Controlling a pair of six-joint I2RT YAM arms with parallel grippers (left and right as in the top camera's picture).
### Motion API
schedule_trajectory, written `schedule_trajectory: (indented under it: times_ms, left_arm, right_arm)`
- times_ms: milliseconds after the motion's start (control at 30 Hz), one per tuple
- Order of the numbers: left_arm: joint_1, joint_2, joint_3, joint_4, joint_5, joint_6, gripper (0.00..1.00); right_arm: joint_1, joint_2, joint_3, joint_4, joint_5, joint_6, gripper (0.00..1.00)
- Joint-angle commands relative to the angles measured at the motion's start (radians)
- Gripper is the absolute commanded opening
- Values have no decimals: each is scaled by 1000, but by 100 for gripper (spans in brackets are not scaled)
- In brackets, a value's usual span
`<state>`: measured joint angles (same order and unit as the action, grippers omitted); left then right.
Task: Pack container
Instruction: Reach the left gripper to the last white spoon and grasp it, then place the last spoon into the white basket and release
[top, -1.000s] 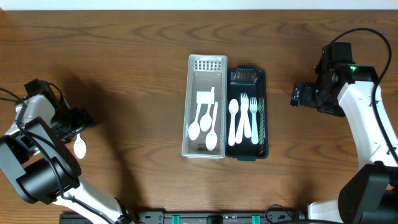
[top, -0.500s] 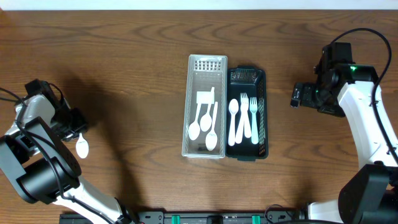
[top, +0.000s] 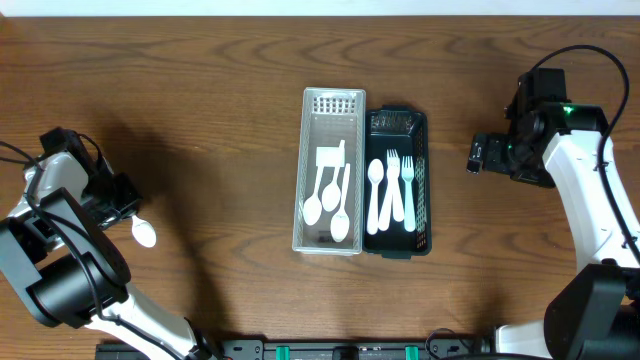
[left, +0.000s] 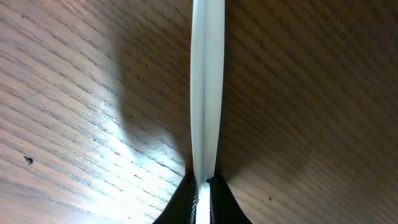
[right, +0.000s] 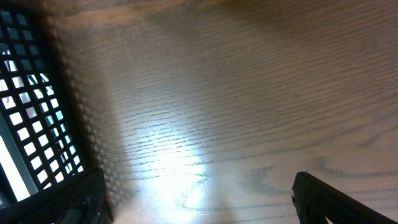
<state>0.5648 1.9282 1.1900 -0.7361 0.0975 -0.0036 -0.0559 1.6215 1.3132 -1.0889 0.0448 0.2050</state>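
My left gripper (top: 122, 212) at the table's left edge is shut on the handle of a white plastic spoon (top: 145, 233), whose bowl points toward the near edge and slightly right. In the left wrist view the spoon's handle (left: 206, 87) runs straight up from between the closed fingers (left: 219, 193). A clear container (top: 331, 105) in the middle holds white spoons (top: 327, 198). Beside it a black basket (top: 421, 130) holds white forks and a spoon (top: 392, 190). My right gripper (right: 199, 199) hovers open above bare wood to the right of the black basket (right: 37, 112), holding nothing.
The right arm (top: 590, 190) stretches along the table's right side. The left arm's base (top: 230, 349) sits at the lower left. Wooden tabletop (top: 220, 120) lies between the left gripper and the containers.
The left gripper has shut on the spoon's handle. The spoon's bowl has swung from pointing down to pointing down and slightly toward the middle. The right arm is still.
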Motion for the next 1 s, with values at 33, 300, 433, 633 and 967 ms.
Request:
schedule_trajectory:
  times_ms: [33,300,433,633,967]
  left_arm:
    - [0,42,-5,-5,-10,-23,6]
    - [-53,-23,71,-121,110,-46,6]
    - [-171,-163,109,-164,113,-33,6]
    - [-447,-414,141,-164,113,-23,6]
    - [-935,-521,145,-103,112,-23,6]
  right_arm:
    - [-3,2,-1,-3,11,-12,99]
    - [-3,2,-1,-4,11,-12,99]
    - [-3,2,-1,-5,11,-12,99]
    - [-3,2,-1,-5,10,-12,99]
    - [-3,2,-1,-1,10,-12,99]
